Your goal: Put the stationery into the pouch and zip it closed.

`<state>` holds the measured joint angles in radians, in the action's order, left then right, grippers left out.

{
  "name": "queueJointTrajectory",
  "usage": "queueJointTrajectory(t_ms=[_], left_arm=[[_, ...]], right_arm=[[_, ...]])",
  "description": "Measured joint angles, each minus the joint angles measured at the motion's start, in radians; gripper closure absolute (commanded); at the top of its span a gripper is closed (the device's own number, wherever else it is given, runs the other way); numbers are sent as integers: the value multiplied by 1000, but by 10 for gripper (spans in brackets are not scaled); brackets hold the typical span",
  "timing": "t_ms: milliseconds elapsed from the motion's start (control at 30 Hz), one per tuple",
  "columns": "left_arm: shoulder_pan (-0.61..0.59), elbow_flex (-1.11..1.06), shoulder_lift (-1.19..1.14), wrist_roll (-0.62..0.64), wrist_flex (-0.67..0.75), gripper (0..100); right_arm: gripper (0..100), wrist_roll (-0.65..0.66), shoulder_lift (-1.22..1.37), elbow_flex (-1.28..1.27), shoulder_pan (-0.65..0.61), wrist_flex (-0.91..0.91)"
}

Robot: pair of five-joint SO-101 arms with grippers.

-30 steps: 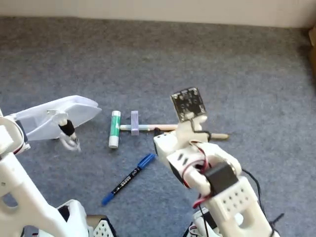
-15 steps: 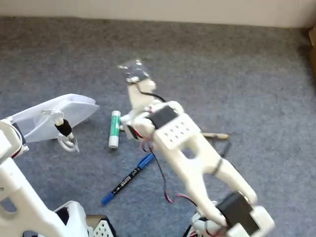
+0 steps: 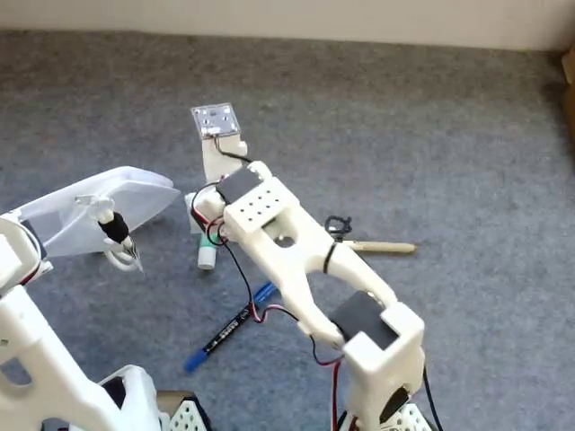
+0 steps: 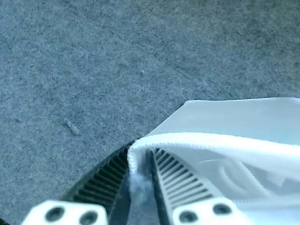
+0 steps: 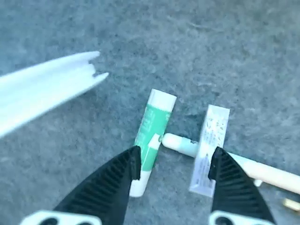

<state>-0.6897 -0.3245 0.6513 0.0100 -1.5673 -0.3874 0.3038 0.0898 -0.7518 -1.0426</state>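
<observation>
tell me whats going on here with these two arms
Two robot arms are working on packing stationery into a pouch. The left gripper is shut on the edge of the white pouch, holding it up off to one side. The right gripper hangs open over the green stick, with a small pale block and a cream pencil next to it. A blue marker lies nearer the arms' bases. All four items are on the grey carpet, none grasped yet.
</observation>
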Motion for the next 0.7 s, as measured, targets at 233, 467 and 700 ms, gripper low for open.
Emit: queueJointTrajectory(t_ms=[233, 467, 700], left_arm=[[0, 0, 0, 0, 0, 994], [0, 0, 0, 0, 0, 994], [0, 0, 0, 0, 0, 994]], right_arm=[[774, -11, 103, 21, -28, 80], [778, -14, 198, 26, -38, 166], [806, -20, 259, 37, -38, 222]])
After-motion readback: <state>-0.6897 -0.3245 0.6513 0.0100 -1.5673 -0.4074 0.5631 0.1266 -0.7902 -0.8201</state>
